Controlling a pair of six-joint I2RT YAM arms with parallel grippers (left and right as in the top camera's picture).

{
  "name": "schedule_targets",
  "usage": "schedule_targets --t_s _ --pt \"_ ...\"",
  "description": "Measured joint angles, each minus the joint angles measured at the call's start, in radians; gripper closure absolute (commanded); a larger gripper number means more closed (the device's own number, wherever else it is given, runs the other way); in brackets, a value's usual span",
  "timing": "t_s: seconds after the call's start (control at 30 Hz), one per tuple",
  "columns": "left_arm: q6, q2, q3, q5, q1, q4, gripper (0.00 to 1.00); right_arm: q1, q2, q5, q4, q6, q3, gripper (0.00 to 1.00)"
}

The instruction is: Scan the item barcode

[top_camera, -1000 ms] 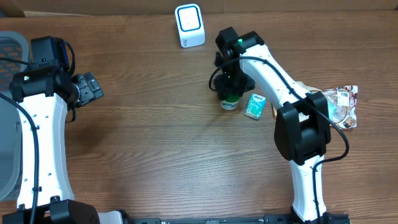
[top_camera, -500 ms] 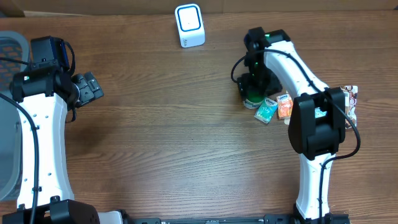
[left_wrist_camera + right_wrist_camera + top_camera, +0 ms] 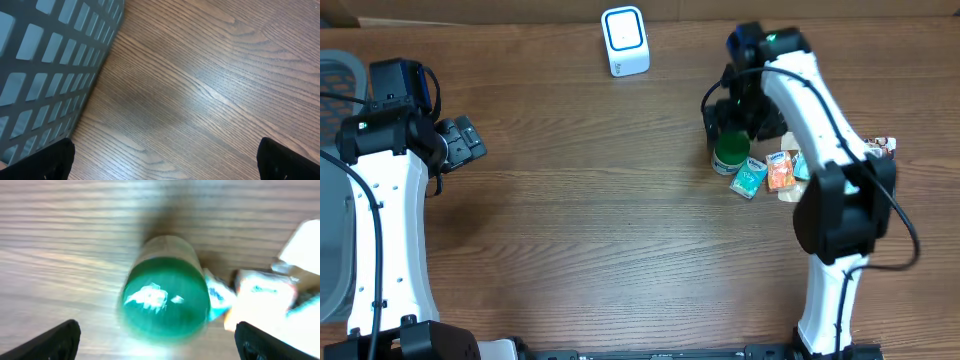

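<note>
The item, a small jar with a green lid [image 3: 730,157], stands upright on the wooden table [image 3: 600,230]; no barcode shows on it. Over it hangs my right gripper [image 3: 736,133], open. In the right wrist view the blurred green lid [image 3: 165,297] lies between the wide-apart fingertips [image 3: 55,342], touching neither, under the open right gripper [image 3: 166,345]. A white and blue scanner [image 3: 624,40] stands at the back centre. My left gripper [image 3: 460,140] is far left; in the left wrist view the left gripper [image 3: 162,162] is open over bare wood.
A teal packet [image 3: 750,178] and an orange packet [image 3: 779,172] lie against the jar's right side; they show blurred as a teal packet [image 3: 217,295] and an orange packet [image 3: 260,302]. A snack bag [image 3: 882,148] peeks out behind the right arm. A grey mesh basket [image 3: 45,65] stands at the left edge.
My right gripper carried the jar from in front of the scanner rightward to the packets, then opened and let it go. The left arm has not moved.
</note>
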Motion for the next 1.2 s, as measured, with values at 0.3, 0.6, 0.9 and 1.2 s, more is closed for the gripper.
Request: schedule_targets --t_s 0.3,0.6,0.9,1.2 --pt "0.000 0.000 0.000 0.000 0.000 0.000 0.01 0.000 -0.405 -0.084 -0.105 0.000 0.091 0.00" --pt "0.000 0.000 0.000 0.000 0.000 0.000 0.00 0.000 -0.755 -0.128 -0.163 0.000 0.094 0.00" --pt "0.000 0.000 0.000 0.000 0.000 0.000 0.00 0.000 -1.000 -0.138 -0.163 0.000 0.095 0.00" --pt "0.000 0.000 0.000 0.000 0.000 0.000 0.00 0.000 -1.077 -0.092 -0.162 0.000 0.097 0.00"
